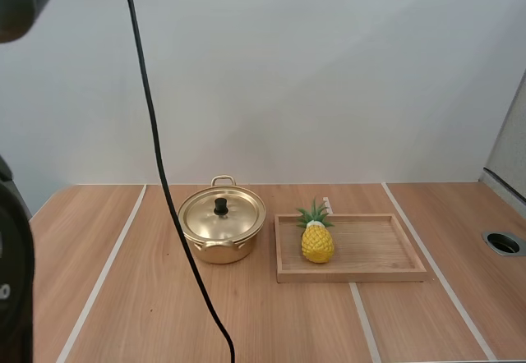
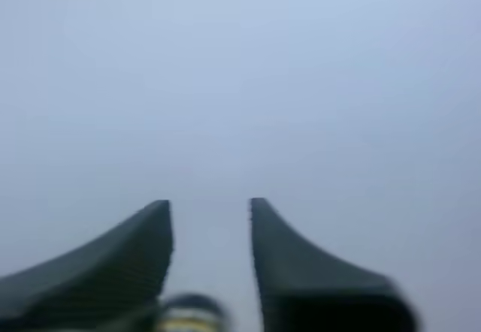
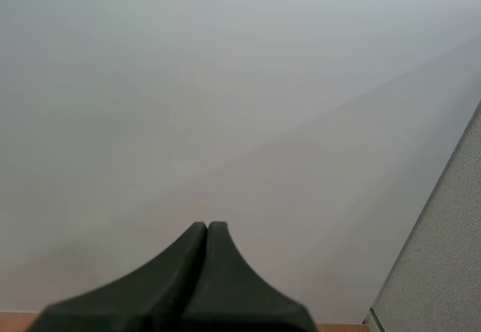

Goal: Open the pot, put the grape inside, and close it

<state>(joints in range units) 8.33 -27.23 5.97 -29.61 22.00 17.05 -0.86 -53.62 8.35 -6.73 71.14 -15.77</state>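
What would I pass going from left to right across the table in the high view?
pot → pineapple → round hole

I see a wooden table [image 1: 123, 314], its top crossed by pale strips [image 1: 105, 274] that run front to back. Two things stand directly on it. The pot [image 1: 222, 230], gold-coloured, sits on bare wood between two of the strips. The tray [image 1: 353, 276], wooden and shallow, lies flat just right of the pot, near it but not touching, and covers part of another strip. Well right of the pot, past the tray, a round dark hole [image 1: 503, 243] is set in the top.
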